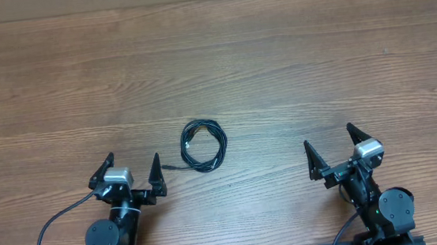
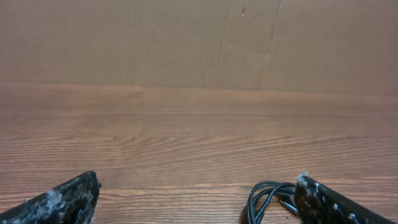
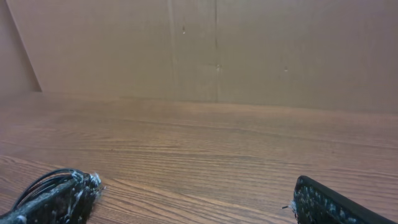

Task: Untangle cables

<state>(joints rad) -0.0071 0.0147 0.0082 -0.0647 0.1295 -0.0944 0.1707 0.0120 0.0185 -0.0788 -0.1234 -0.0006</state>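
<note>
Inspection, from my remote station.

1. Position. The cables (image 1: 203,145) lie in one small coiled bundle on the table (image 1: 276,54), just off its centre toward 7 o'clock. From the left tool (image 1: 133,166) the bundle sits at roughly 3 o'clock, near it. From the right tool (image 1: 328,138) it sits at 9 o'clock, well apart.

2. Tools. Both stand with their jaws spread wide and hold nothing. Neither touches the bundle.

3. Reason for placement, my judgement. The arms sit low at the 6 o'clock edge, one on each side of the bundle. This reads as a ready stance, so that each tool can take a separate strand and draw it outward. Untangling has not begun.

4. Count. Two tools. One bundle. I cannot count the cords in it, because the loops overlap and the strands are too fine to separate. One thin loose end (image 1: 172,167) trails out toward the left tool.
</note>
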